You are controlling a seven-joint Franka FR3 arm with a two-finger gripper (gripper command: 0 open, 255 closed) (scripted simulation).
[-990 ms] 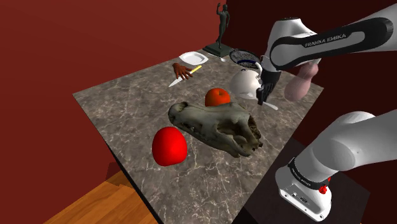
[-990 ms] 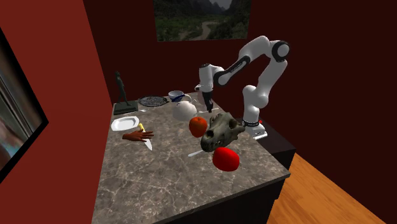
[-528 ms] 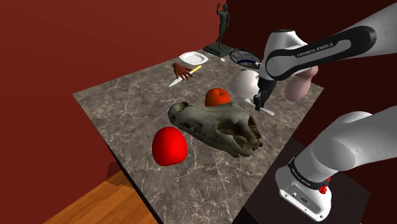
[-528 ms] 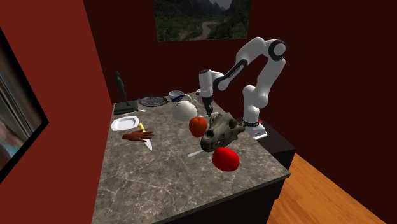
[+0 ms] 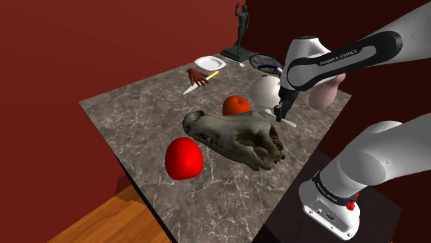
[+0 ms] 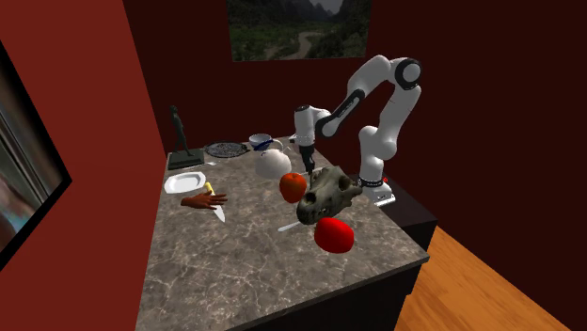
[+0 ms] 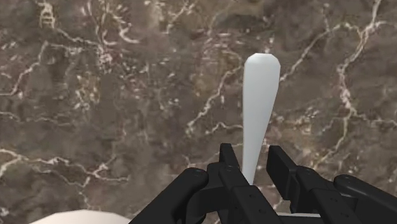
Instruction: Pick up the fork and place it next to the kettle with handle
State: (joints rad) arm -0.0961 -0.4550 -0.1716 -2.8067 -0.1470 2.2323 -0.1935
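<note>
Fork point(image 7: 257, 108) lies flat on the counter point(image 5: 138, 117) near the white kettle point(image 5: 264, 88), and the gripper point(image 7: 253, 160) sits low with jaws apart straddling its narrow handle crosswise, probably so closing pinches the width.

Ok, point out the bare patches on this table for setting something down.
The table is bare between the wooden hand, the skull and the red ball, and again between skull and stand. It's crowded around the kettle, where the fingers straddle the fork.

Deep red walls point(image 5: 103, 41) — brown marble counter point(image 5: 138, 117), wood floor point(image 6: 489, 282), landscape picture point(image 6: 299, 28), perhaps a window point(image 6: 28, 160) on one wall.
</note>
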